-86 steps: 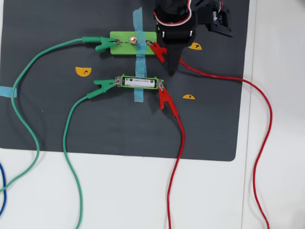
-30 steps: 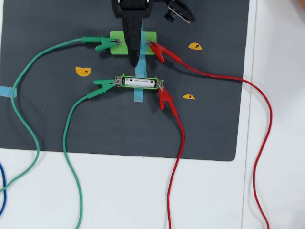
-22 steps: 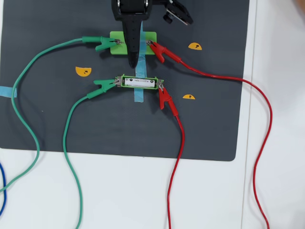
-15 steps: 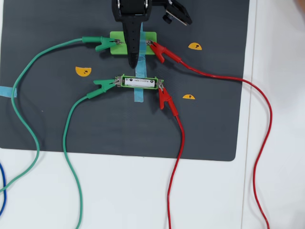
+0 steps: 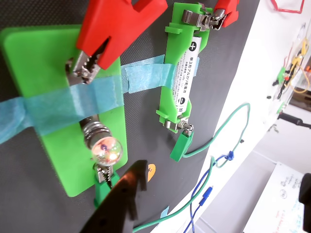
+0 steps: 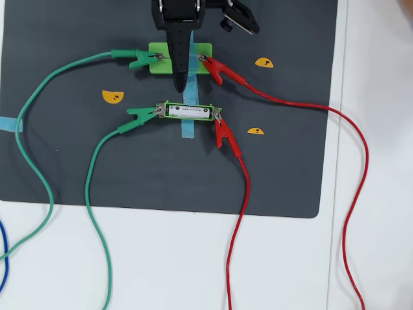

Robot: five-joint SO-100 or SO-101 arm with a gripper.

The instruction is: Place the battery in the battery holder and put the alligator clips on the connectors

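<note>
- Fingers: your black gripper [image 6: 180,82] hung over the green bulb board [image 6: 158,51] in the overhead view, its dark tip reaching past the board's lower edge toward the holder. Both fingers showed in the wrist view, and the jaws stood wide apart. Nothing was seen in their grasp.
- Your white cylindrical battery [image 5: 185,73] lay seated in the green plastic battery holder [image 6: 188,111], plus mark toward the red clip in the wrist view.
- Holder's ends: a green alligator clip [image 6: 142,115] bit the left connector and a red alligator clip [image 6: 223,132] the right, as the overhead view showed them.
- Your bulb board carried a small glass bulb [image 5: 106,149], with a second green clip [image 6: 141,59] on its left end and a second red clip [image 6: 215,69] on its right.
- Blue tape [image 5: 63,103] strapped the board down and ran on under the holder.
- Everything sat on a dark grey mat [image 6: 284,161], upon a white table [image 6: 290,265]; green wires [image 6: 97,213] and one red wire [image 6: 242,213] trailed off the mat's lower edge, the other red wire off its right edge.
- Three small orange stickers [image 6: 112,97] lay on the mat near the boards.
</note>
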